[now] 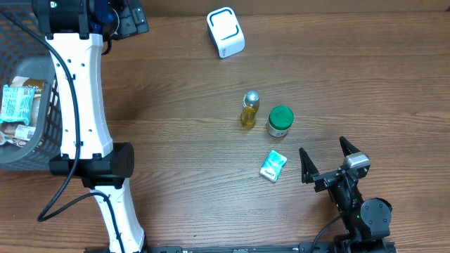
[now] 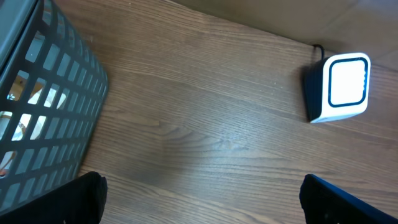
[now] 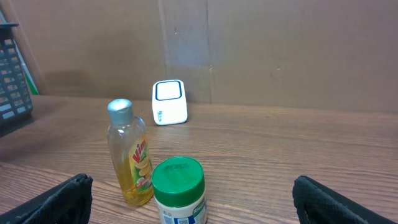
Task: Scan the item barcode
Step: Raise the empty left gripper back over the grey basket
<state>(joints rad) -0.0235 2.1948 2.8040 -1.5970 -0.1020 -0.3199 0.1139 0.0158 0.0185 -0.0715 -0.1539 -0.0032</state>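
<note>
a knock-over was judged the main risk: the bottle (image 1: 249, 109) stood just beside the green-lidded jar (image 1: 280, 121), so a wide reach for either could tip both. a barcode turned away from the scanner (image 1: 225, 32) would go unread. the packet (image 1: 273, 166) lay flat nearest the right gripper (image 1: 323, 147), which was held low at the table's (image 1: 176, 140) near edge, jaws spread, nothing pinched. the left gripper (image 2: 199, 196) was poised above the table between basket (image 2: 56, 112) and scanner, likewise spread and empty.
</note>
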